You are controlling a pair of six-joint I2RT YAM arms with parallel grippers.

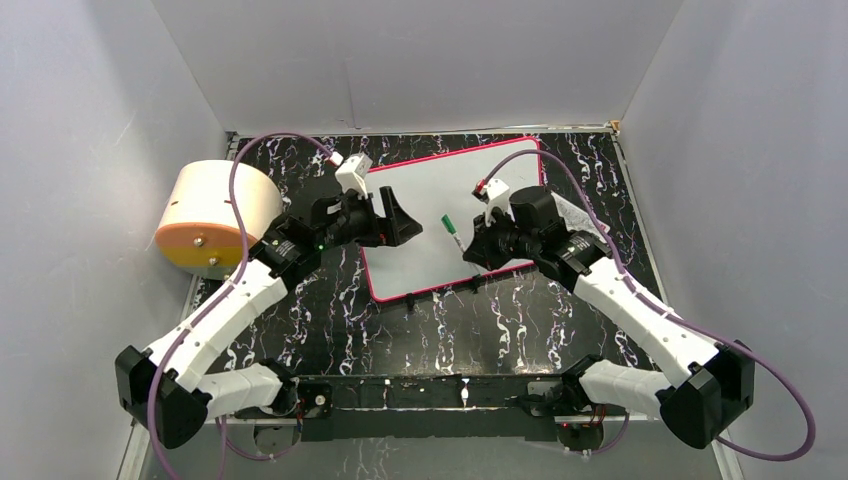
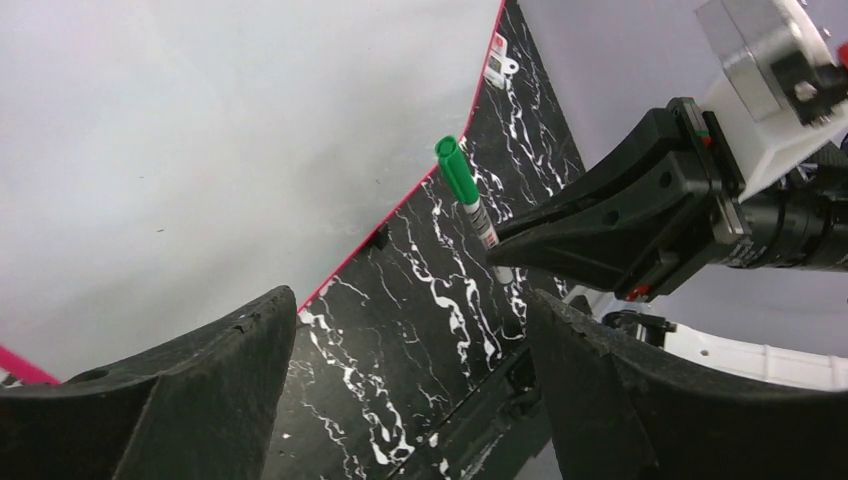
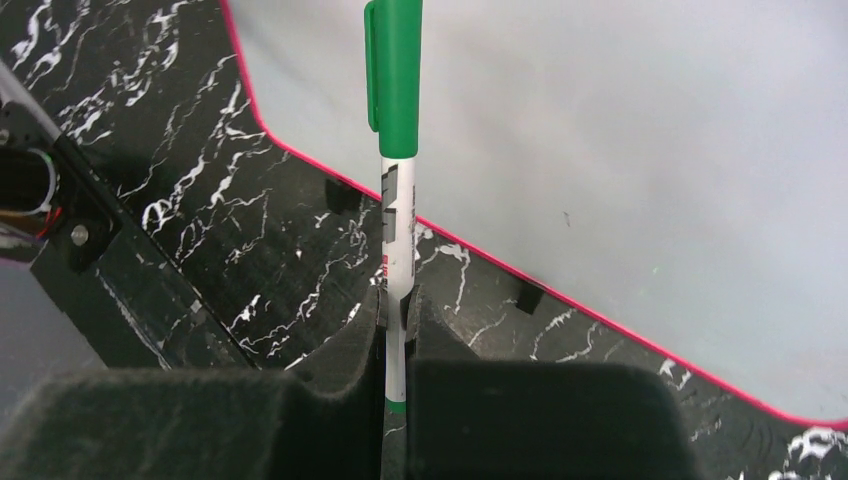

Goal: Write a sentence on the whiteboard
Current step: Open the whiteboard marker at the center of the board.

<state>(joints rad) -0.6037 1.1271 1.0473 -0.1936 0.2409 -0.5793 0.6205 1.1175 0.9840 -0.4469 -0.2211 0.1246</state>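
The whiteboard [image 1: 425, 262] lies flat on the black marbled table, its pink-red rim showing in both wrist views [image 2: 230, 150] [image 3: 620, 150]. Its visible surface is blank, so no sentence shows. My right gripper [image 1: 472, 249] [image 3: 397, 310] is shut on the white barrel of a marker [image 1: 451, 229] [image 3: 397, 150]. The marker's green cap is on and points away over the board's near part. My left gripper [image 1: 412, 226] [image 2: 410, 300] hovers open and empty over the board's left edge, facing the marker [image 2: 465, 190] and the right gripper [image 2: 505, 245].
A pale cylinder with an orange end [image 1: 210, 215] stands at the far left by the wall. A small white packet with a red mark [image 2: 497, 68] lies beside the board's right edge. White walls close in the table [image 1: 480, 310] on three sides.
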